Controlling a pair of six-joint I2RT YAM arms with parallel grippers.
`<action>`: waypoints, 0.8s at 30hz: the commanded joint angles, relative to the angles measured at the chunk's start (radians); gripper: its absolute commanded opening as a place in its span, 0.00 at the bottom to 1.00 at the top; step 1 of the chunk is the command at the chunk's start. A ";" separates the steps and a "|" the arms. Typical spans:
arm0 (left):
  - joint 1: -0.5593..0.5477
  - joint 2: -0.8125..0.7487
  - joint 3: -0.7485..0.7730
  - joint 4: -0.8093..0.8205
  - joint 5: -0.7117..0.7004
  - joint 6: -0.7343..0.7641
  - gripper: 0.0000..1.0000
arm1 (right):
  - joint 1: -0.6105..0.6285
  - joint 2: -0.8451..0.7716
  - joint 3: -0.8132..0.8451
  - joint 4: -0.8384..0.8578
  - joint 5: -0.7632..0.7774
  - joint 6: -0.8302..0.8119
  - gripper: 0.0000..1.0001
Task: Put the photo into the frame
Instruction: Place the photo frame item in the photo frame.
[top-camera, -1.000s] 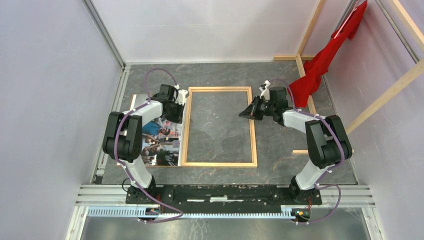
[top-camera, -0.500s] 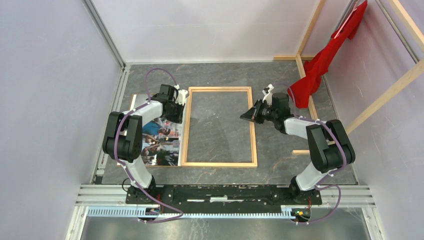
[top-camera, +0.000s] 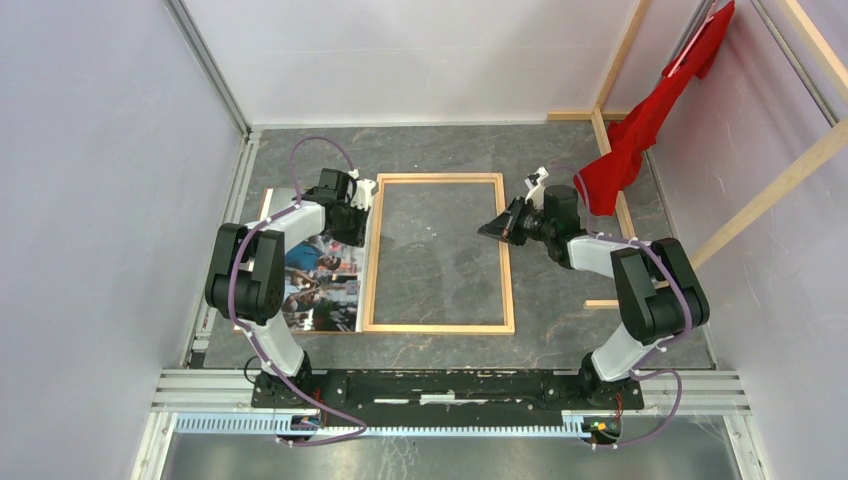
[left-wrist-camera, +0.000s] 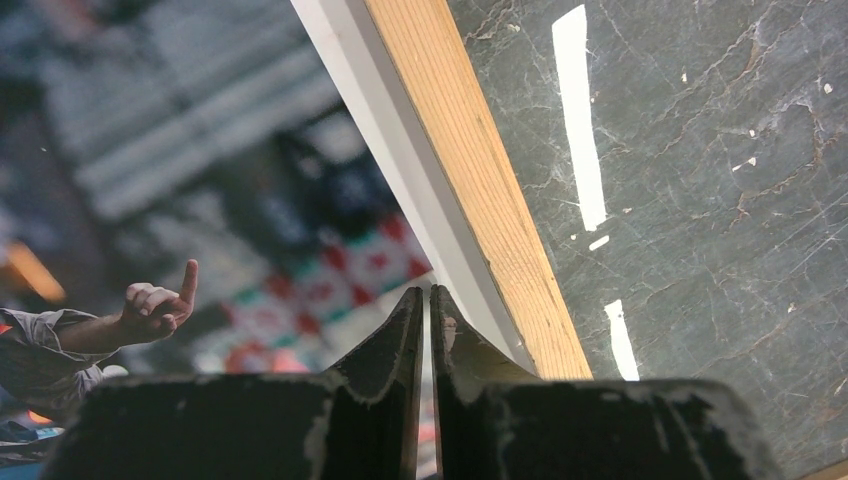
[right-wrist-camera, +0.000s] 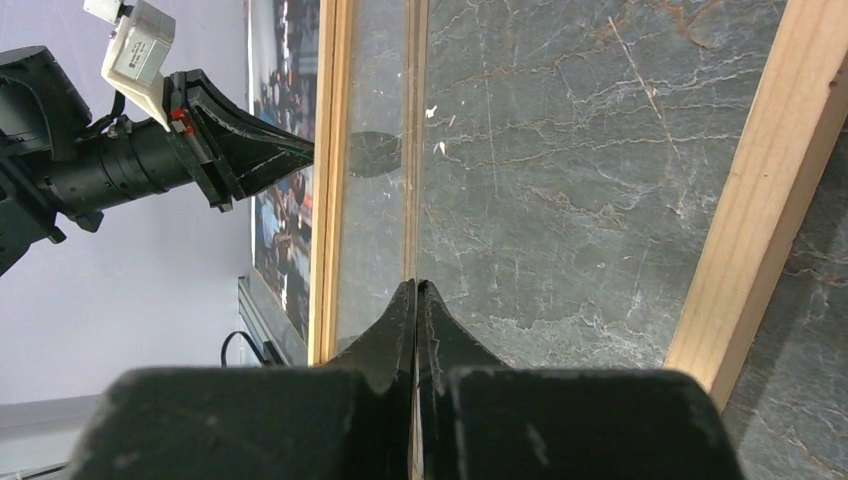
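The left gripper (left-wrist-camera: 422, 292) is seen closed down to a thin slit. Its tips are set over the right margin of the photo (left-wrist-camera: 200, 200), just beside the white border and the left rail of the frame (left-wrist-camera: 470, 170). Whether any paper is caught in the slit cannot be told. The right gripper (right-wrist-camera: 415, 285) is seen with its fingers pressed together and the edge of the clear pane is held between them. From above, its tips are found just inside the frame's right rail.

The frame is laid flat in the middle of the dark marbled table (top-camera: 440, 150), its long sides running away from the arm bases. Only the pane is seen within its four rails, and the table's veining is seen through it. The photo is laid flat and face up outside the frame, along the frame's left rail, and part of it is covered by the left arm. A red cloth (top-camera: 640, 130) is hung from the wooden beams at the far right, well apart from the frame.
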 joint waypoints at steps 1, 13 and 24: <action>-0.005 -0.003 -0.011 0.024 -0.014 -0.011 0.13 | 0.001 0.015 0.005 0.062 0.016 0.006 0.00; -0.005 -0.010 -0.010 0.020 -0.016 -0.010 0.13 | 0.005 0.026 0.043 -0.016 0.062 -0.062 0.00; -0.004 -0.009 -0.009 0.017 -0.016 -0.010 0.13 | 0.013 0.025 0.126 -0.216 0.159 -0.219 0.51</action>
